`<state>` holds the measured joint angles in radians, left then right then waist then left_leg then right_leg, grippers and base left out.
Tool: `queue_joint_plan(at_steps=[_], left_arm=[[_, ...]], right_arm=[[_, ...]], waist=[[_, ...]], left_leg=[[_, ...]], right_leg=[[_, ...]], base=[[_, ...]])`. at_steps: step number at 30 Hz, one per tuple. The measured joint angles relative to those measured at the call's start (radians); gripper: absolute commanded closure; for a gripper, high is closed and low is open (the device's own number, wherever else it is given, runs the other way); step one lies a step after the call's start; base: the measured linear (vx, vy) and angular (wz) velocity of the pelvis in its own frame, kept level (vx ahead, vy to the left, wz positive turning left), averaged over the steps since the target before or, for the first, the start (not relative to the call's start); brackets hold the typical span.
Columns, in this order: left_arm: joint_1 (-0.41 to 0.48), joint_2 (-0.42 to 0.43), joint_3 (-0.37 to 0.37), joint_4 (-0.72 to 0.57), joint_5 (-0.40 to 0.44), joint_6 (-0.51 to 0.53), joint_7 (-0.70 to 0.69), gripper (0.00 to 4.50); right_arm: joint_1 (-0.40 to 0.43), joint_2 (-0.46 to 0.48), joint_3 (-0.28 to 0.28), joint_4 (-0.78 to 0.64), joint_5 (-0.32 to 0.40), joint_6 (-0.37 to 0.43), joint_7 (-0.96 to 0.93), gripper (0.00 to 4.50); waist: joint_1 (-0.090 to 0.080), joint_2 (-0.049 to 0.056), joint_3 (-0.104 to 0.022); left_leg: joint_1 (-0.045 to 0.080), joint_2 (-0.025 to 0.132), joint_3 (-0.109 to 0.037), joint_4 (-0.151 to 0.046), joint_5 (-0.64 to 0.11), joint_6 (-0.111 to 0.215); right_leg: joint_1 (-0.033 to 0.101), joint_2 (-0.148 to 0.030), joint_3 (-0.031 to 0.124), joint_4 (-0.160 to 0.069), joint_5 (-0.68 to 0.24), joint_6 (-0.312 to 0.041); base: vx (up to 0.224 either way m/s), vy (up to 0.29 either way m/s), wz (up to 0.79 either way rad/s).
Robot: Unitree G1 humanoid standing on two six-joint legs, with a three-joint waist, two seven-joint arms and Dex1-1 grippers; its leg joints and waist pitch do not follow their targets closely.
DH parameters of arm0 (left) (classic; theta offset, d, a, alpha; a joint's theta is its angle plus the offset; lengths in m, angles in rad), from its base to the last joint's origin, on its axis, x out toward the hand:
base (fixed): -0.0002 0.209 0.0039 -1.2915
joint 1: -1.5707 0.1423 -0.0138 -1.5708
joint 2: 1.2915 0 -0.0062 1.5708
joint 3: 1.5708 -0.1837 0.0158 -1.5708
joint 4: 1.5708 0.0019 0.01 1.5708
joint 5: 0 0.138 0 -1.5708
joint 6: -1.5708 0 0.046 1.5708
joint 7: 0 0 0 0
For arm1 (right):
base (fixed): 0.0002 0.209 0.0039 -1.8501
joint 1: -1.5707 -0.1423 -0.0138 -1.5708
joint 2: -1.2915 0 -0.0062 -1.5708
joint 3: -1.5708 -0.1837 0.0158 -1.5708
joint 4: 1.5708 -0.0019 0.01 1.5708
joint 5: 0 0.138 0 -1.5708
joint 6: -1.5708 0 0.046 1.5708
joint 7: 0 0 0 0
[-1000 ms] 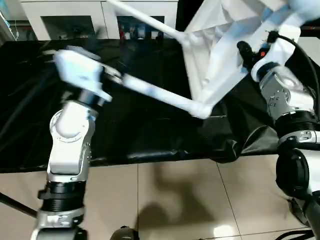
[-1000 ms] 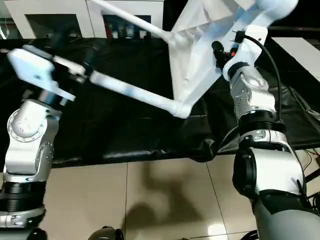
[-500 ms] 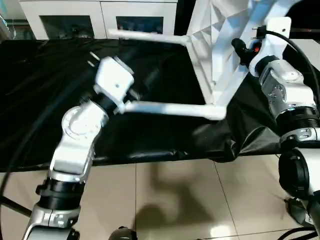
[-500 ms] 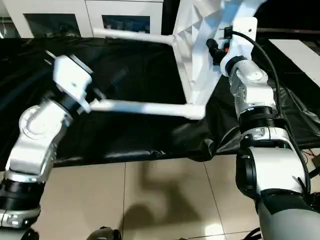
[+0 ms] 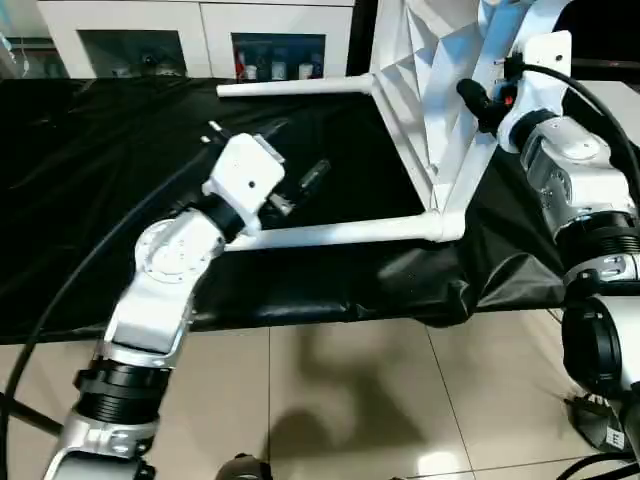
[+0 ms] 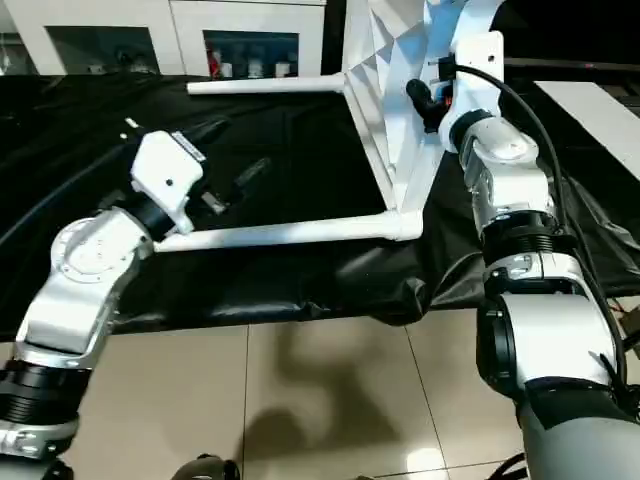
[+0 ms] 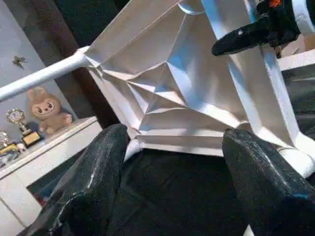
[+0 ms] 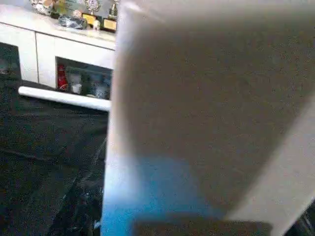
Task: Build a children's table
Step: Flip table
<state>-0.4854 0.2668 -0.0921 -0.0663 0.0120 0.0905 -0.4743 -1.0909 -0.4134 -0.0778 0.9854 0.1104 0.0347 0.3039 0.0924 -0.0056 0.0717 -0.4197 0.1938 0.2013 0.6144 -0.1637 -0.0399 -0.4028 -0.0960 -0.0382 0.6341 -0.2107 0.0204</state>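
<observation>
Right gripper (image 5: 480,95) half hidden behind the white plastic ribbed table top (image 5: 420,60), fingers clamped on its edge; top tipped on edge, upper part cut off. Two white tapered tube legs (image 5: 330,232) socketed, jutting sideways over the black-sheeted table (image 5: 100,140). Left gripper (image 5: 300,185) fingers spread, holding nothing, beside the near leg. White cabinets (image 5: 130,30) behind; tiled floor (image 5: 350,400).

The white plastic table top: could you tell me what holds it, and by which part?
The right gripper holds the white plastic table top by its long edge rail, keeping it tipped on edge. The left gripper stands open beside a white tube leg, gripping nothing.
</observation>
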Motion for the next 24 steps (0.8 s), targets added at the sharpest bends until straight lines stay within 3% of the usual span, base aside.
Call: queue_joint_plan(at_steps=[1, 2, 6, 12, 20, 24], left_arm=[[0.000, -0.013, 0.001, -0.003, -0.027, 0.028, -0.005, 1.06], [0.000, -0.030, 0.001, -0.001, -0.041, 0.053, 0.002, 0.70], [0.005, -0.031, -0.007, 0.001, -0.022, 0.111, 0.029, 0.64], [0.007, -0.012, -0.047, 0.072, 0.071, 0.000, 0.046, 0.64], [-0.044, 0.072, -0.107, 0.101, 0.186, -0.169, 0.075, 0.64], [-0.070, 0.096, -0.122, 0.128, 0.250, -0.225, 0.089, 0.64]], right_arm=[[0.005, 0.002, 0.000, 0.000, -0.001, -0.012, -0.004, 1.79], [0.016, 0.006, 0.002, 0.000, -0.014, -0.039, -0.024, 1.75], [0.115, 0.039, 0.016, 0.032, -0.049, -0.108, -0.063, 1.33], [0.186, 0.045, 0.012, 0.016, -0.068, -0.216, -0.139, 0.82], [0.413, 0.101, 0.007, -0.199, -0.082, -0.449, -0.165, 0.82], [0.464, 0.112, 0.011, -0.258, -0.081, -0.485, -0.153, 0.82]], waist=[[0.000, 0.000, 0.000], [0.000, 0.000, -0.001], [-0.003, 0.004, 0.000], [-0.003, 0.015, -0.001], [-0.004, 0.019, -0.003], [-0.006, 0.024, -0.005]], left_leg=[[0.000, 0.000, 0.000, 0.000, 0.000, 0.000], [0.000, 0.000, 0.000, 0.000, 0.000, 0.000], [0.000, 0.001, -0.001, 0.002, 0.000, 0.000], [-0.001, 0.001, -0.001, 0.002, 0.000, 0.000], [0.000, 0.002, -0.002, 0.004, 0.000, 0.000], [0.000, 0.002, -0.002, 0.005, 0.000, -0.001]], right_leg=[[0.000, 0.000, 0.000, 0.000, 0.000, 0.000], [0.000, 0.000, 0.000, 0.000, 0.000, 0.000], [0.000, 0.001, 0.000, 0.001, 0.002, 0.000], [-0.001, 0.001, 0.000, 0.001, 0.002, 0.000], [-0.001, 0.002, 0.000, 0.003, 0.002, 0.000], [-0.001, 0.002, 0.000, 0.005, 0.003, 0.000]], base=[[0.000, 0.000, 0.00], [0.000, 0.000, 0.00], [0.000, 0.000, 0.00], [0.000, 0.000, 0.00], [0.000, 0.000, 0.00], [0.000, 0.000, 0.00]])
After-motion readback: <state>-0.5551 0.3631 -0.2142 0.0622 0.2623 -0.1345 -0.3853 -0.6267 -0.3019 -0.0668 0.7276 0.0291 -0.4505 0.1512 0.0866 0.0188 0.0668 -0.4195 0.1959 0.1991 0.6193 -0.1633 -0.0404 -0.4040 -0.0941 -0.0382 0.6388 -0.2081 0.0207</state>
